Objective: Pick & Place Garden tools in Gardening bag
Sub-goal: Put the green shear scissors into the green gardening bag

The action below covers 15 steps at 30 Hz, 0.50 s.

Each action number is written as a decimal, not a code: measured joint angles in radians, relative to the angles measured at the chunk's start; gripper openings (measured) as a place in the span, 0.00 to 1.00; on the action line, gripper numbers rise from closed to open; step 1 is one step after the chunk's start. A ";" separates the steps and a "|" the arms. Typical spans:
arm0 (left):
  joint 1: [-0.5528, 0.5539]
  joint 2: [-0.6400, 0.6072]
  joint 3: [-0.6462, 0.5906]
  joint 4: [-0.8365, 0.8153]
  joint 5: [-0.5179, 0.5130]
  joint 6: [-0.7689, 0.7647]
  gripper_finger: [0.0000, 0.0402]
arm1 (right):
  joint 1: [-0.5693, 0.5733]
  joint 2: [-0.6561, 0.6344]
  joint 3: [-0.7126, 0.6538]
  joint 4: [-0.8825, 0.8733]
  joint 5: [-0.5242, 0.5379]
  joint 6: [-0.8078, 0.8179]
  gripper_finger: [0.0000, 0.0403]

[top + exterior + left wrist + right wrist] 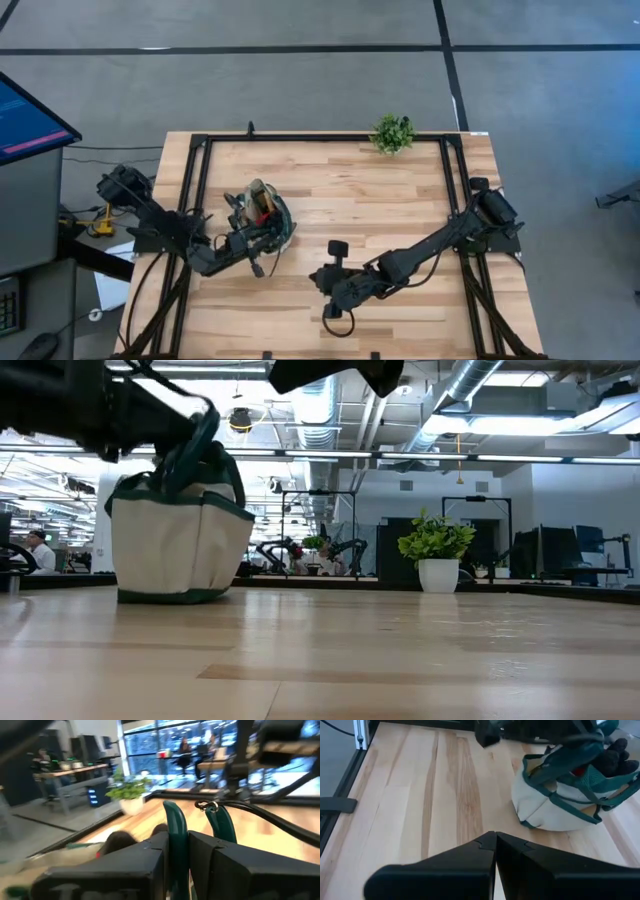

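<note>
1 gardening bag (268, 215), 1 potted plant (393, 133), 2 arms, 1 table (400, 200)

We see a cream canvas gardening bag (178, 545) with dark green trim and dark green loop handles (176, 837), something red and black showing inside it. The table (400, 210) is pale striped wood, framed in black, and the small plant (393, 133) is leafy green in a white pot.
</note>
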 joint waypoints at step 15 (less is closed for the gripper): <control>0.002 0.022 -0.002 -0.007 -0.115 0.010 0.12 | 0.000 0.000 0.000 0.006 0.000 -0.004 0.00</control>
